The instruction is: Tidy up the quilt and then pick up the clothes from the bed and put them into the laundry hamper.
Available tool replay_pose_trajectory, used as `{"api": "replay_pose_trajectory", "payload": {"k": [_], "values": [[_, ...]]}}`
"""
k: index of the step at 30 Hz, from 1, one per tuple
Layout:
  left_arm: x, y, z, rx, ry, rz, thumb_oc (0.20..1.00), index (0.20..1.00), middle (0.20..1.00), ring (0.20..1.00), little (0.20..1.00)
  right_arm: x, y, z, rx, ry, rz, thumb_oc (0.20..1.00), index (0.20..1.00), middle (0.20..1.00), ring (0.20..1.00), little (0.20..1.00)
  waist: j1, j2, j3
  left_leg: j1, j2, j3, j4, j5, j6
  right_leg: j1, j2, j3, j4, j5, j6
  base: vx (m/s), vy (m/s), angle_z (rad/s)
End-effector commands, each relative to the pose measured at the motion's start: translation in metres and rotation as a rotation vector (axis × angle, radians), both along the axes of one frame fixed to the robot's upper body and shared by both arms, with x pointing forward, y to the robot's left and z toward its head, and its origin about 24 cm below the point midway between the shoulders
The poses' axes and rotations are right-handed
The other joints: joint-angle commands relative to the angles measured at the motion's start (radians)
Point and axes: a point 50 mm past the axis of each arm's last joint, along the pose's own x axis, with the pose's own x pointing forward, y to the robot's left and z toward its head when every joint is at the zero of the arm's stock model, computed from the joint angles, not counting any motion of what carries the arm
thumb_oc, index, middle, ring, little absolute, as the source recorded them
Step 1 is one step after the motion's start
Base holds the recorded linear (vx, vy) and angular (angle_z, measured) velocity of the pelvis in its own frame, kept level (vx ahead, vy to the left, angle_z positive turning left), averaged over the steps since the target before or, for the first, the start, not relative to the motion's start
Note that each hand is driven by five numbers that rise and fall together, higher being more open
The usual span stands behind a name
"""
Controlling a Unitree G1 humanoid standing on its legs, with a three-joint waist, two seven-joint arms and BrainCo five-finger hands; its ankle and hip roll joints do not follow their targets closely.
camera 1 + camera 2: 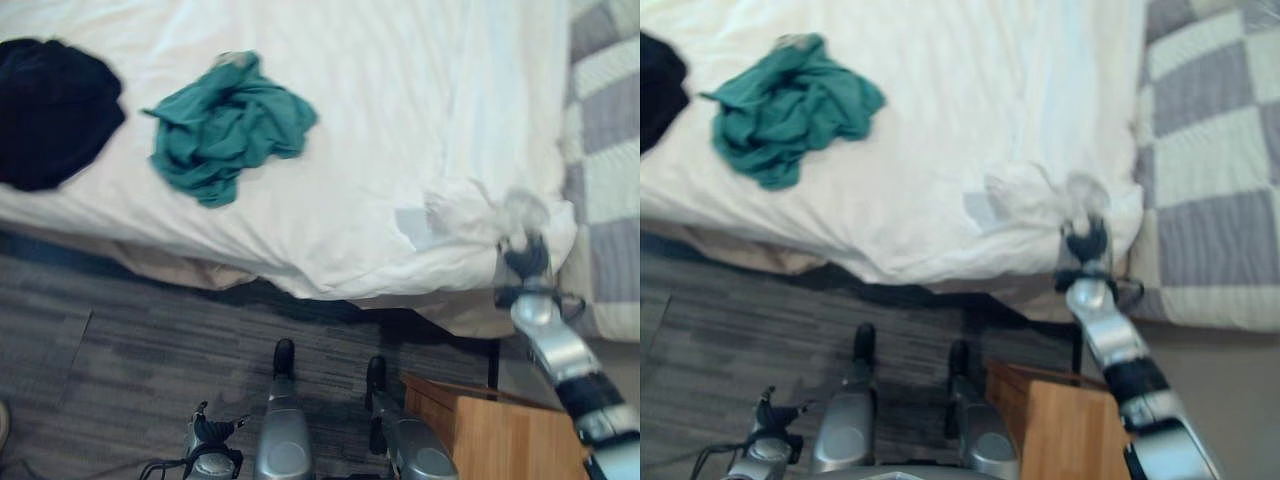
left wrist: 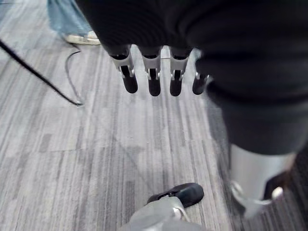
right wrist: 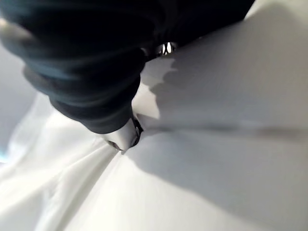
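Observation:
A white quilt (image 1: 400, 120) covers the bed. On it lie a crumpled teal garment (image 1: 230, 125) left of the middle and a black garment (image 1: 50, 110) at the far left. My right hand (image 1: 527, 258) is at the quilt's near right corner, shut on a bunched fold of it (image 1: 480, 212). In the right wrist view its thumb (image 3: 126, 137) presses into the white cloth (image 3: 216, 168). My left hand (image 1: 212, 432) hangs low over the carpet, away from the bed, with its fingers (image 2: 154, 79) straight and empty.
Grey-and-white checked pillows lie on the bed right of the quilt. A wooden nightstand (image 1: 500, 430) stands under my right arm. A person's shoe and trouser leg (image 2: 79, 37) show on the grey carpet (image 1: 120, 340).

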Motion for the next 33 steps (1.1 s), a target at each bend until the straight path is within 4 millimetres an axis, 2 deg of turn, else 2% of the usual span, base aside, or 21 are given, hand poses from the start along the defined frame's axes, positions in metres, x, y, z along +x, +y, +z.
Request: {"api": "replay_pose_trajectory", "payload": {"k": [1, 2, 3, 4, 5, 7, 12, 15, 16, 17, 18, 19, 20, 23, 25, 26, 29, 31, 32, 33], "values": [[-0.005, 0.004, -0.004, 0.035, 0.063, 0.034, 1.000, 1.000, 1.000, 1.000, 1.000, -0.035, -0.021, -0.043, -0.066, 0.189, -0.135, 0.200, 0.200, 0.200, 0.200, 0.200, -0.061, 0.024, -0.027, -0.003, 0.030, 0.041, 0.056, -0.106, 0.020, -0.043, -0.037, 0.047, 0.046, -0.025, 0.069, -0.03, 0.001, -0.31], [-0.003, 0.003, -0.004, 0.031, 0.065, 0.028, 1.000, 1.000, 1.000, 1.000, 1.000, -0.042, -0.021, -0.053, -0.067, 0.219, -0.150, 0.225, 0.225, 0.225, 0.225, 0.225, -0.068, 0.029, -0.026, 0.000, 0.029, 0.044, 0.059, -0.106, 0.020, -0.043, -0.039, 0.048, 0.046, -0.025, 0.069, -0.05, 0.003, -0.37], [0.003, -0.001, -0.004, 0.021, 0.068, 0.011, 1.000, 1.000, 1.000, 1.000, 1.000, -0.063, -0.028, -0.081, 0.024, 0.310, -0.266, 1.000, 1.000, 1.000, 1.000, 1.000, -0.080, 0.044, -0.021, 0.007, 0.027, 0.052, 0.065, -0.107, 0.020, -0.040, -0.045, 0.051, 0.046, -0.023, 0.068, -0.04, 0.005, -0.28], [0.004, -0.003, -0.004, 0.019, 0.069, 0.005, 1.000, 1.000, 1.000, 1.000, 1.000, -0.068, -0.029, -0.087, 0.040, 0.324, -0.286, 1.000, 1.000, 1.000, 1.000, 1.000, -0.081, 0.047, -0.019, 0.008, 0.027, 0.053, 0.066, -0.107, 0.019, -0.039, -0.046, 0.051, 0.046, -0.022, 0.068, -0.06, 0.006, -0.13], [0.009, -0.009, -0.006, 0.009, 0.072, -0.013, 1.000, 1.000, 1.000, 1.000, 1.000, -0.089, -0.034, -0.112, 0.151, 0.413, -0.425, 1.000, 1.000, 1.000, 1.000, 1.000, -0.086, 0.064, -0.015, 0.017, 0.026, 0.059, 0.070, -0.108, 0.019, -0.034, -0.052, 0.053, 0.044, -0.020, 0.066, -0.03, 0.016, -0.03], [0.012, -0.020, -0.009, -0.010, 0.079, -0.030, 1.000, 1.000, 1.000, 1.000, 1.000, -0.119, -0.037, -0.139, 0.265, 0.472, -0.553, 1.000, 1.000, 1.000, 1.000, 1.000, -0.088, 0.084, -0.014, 0.030, 0.025, 0.066, 0.073, -0.110, 0.020, -0.024, -0.060, 0.055, 0.040, -0.018, 0.065, 0.00, 0.014, -0.04], [0.009, -0.031, -0.013, -0.021, 0.092, -0.038, 1.000, 1.000, 1.000, 1.000, 1.000, -0.153, -0.035, -0.162, 0.418, 0.578, -0.711, 1.000, 1.000, 1.000, 1.000, 1.000, -0.092, 0.090, -0.027, 0.051, 0.031, 0.080, 0.071, -0.111, 0.017, -0.009, -0.066, 0.054, 0.036, -0.018, 0.065, 0.01, 0.012, -0.11], [0.001, -0.030, -0.015, -0.024, 0.092, -0.043, 1.000, 1.000, 1.000, 1.000, 1.000, -0.186, -0.034, -0.176, 0.491, 0.707, -0.854, 1.000, 1.000, 1.000, 1.000, 1.000, -0.089, 0.085, -0.037, 0.059, 0.036, 0.086, 0.065, -0.109, 0.015, -0.002, -0.065, 0.050, 0.034, -0.020, 0.066, 0.01, 0.000, 0.00], [-0.004, -0.027, -0.016, -0.023, 0.097, -0.049, 1.000, 1.000, 1.000, 1.000, 1.000, -0.207, -0.035, -0.182, 0.544, 0.775, -0.923, 1.000, 1.000, 1.000, 1.000, 1.000, -0.084, 0.081, -0.046, 0.065, 0.039, 0.088, 0.061, -0.109, 0.015, 0.004, -0.063, 0.045, 0.035, -0.022, 0.067, 0.03, -0.001, 0.00], [-0.004, -0.027, -0.016, -0.023, 0.097, -0.049, 1.000, 1.000, 1.000, 1.000, 1.000, -0.207, -0.035, -0.182, 0.544, 0.775, -0.923, 1.000, 1.000, 1.000, 1.000, 1.000, -0.084, 0.081, -0.046, 0.065, 0.039, 0.088, 0.061, -0.109, 0.015, 0.004, -0.063, 0.045, 0.035, -0.022, 0.067, 0.05, -0.014, 0.03], [-0.009, -0.023, -0.016, -0.020, 0.102, -0.056, 1.000, 1.000, 1.000, 1.000, 1.000, -0.224, -0.035, -0.186, 0.595, 0.837, -0.977, 1.000, 1.000, 1.000, 1.000, 1.000, -0.078, 0.074, -0.055, 0.071, 0.041, 0.089, 0.059, -0.110, 0.015, 0.013, -0.062, 0.039, 0.034, -0.023, 0.068, 0.03, -0.012, 0.03], [-0.010, -0.022, -0.017, -0.019, 0.104, -0.057, 1.000, 1.000, 1.000, 1.000, 1.000, -0.229, -0.035, -0.187, 0.602, 0.855, -0.989, 1.000, 1.000, 1.000, 1.000, 1.000, -0.077, 0.072, -0.057, 0.072, 0.042, 0.089, 0.058, -0.110, 0.015, 0.015, -0.061, 0.038, 0.035, -0.024, 0.068, 0.05, -0.022, 0.06], [-0.015, -0.017, -0.017, -0.014, 0.115, -0.059, 1.000, 1.000, 1.000, 1.000, 1.000, -0.243, -0.035, -0.188, 0.618, 0.911, -1.021, 1.000, 1.000, 1.000, 1.000, 1.000, -0.073, 0.062, -0.068, 0.075, 0.044, 0.087, 0.055, -0.112, 0.014, 0.022, -0.057, 0.035, 0.034, -0.026, 0.070, 0.04, -0.015, 0.07], [-0.024, -0.007, -0.016, 0.006, 0.143, -0.064, 1.000, 1.000, 1.000, 1.000, 1.000, -0.263, -0.036, -0.190, 0.658, 0.965, -1.034, 1.000, 1.000, 1.000, 1.000, 1.000, -0.067, 0.038, -0.089, 0.085, 0.051, 0.089, 0.051, -0.114, 0.011, 0.034, -0.050, 0.025, 0.036, -0.030, 0.072, 0.06, -0.033, 0.10], [-0.025, -0.005, -0.016, 0.010, 0.148, -0.064, 1.000, 1.000, 1.000, 1.000, 1.000, -0.266, -0.037, -0.190, 0.657, 0.973, -1.026, 1.000, 1.000, 1.000, 1.000, 1.000, -0.066, 0.033, -0.093, 0.086, 0.052, 0.089, 0.050, -0.115, 0.011, 0.036, -0.048, 0.023, 0.035, -0.031, 0.072, 0.06, -0.016, 0.20], [-0.034, -0.003, -0.018, 0.017, 0.166, -0.052, 1.000, 1.000, 1.000, 1.000, 1.000, -0.270, -0.038, -0.191, 0.667, 1.001, -0.966, 1.000, 1.000, 1.000, 1.000, 1.000, -0.067, 0.017, -0.105, 0.096, 0.050, 0.085, 0.050, -0.119, 0.011, 0.047, -0.045, 0.025, 0.032, -0.029, 0.072, 0.09, 0.013, 0.17], [-0.038, -0.003, -0.019, 0.022, 0.187, -0.038, 1.000, 1.000, 1.000, 1.000, 1.000, -0.272, -0.037, -0.192, 0.689, 1.031, -0.882, 1.000, 1.000, 1.000, 1.000, 1.000, -0.071, 0.002, -0.121, 0.108, 0.051, 0.087, 0.055, -0.130, 0.010, 0.057, -0.043, 0.033, 0.030, -0.032, 0.074, 0.10, 0.007, -0.16], [-0.038, -0.002, -0.018, 0.024, 0.200, -0.029, 1.000, 1.000, 1.000, 1.000, 1.000, -0.270, -0.031, -0.195, 0.697, 1.094, -0.714, 1.000, 1.000, 1.000, 1.000, 1.000, -0.076, -0.013, -0.139, 0.116, 0.054, 0.094, 0.059, -0.137, 0.010, 0.061, -0.038, 0.042, 0.026, -0.033, 0.075, 0.08, 0.016, -0.17], [-0.036, -0.002, -0.018, 0.020, 0.201, -0.022, 1.000, 1.000, 1.000, 1.000, 1.000, -0.268, -0.016, -0.200, 0.756, 1.102, -0.650, 1.000, 1.000, 1.000, 1.000, 1.000, -0.079, -0.018, -0.148, 0.125, 0.057, 0.099, 0.061, -0.142, 0.011, 0.067, -0.035, 0.053, 0.021, -0.032, 0.076, 0.06, 0.025, -0.29], [-0.035, -0.001, -0.018, 0.019, 0.201, -0.021, 1.000, 1.000, 1.000, 1.000, 1.000, -0.268, -0.014, -0.201, 0.766, 1.099, -0.649, 1.000, 1.000, 1.000, 1.000, 1.000, -0.079, -0.019, -0.149, 0.126, 0.057, 0.100, 0.061, -0.142, 0.011, 0.068, -0.035, 0.054, 0.020, -0.032, 0.076, 0.05, 0.029, -0.35]]}}
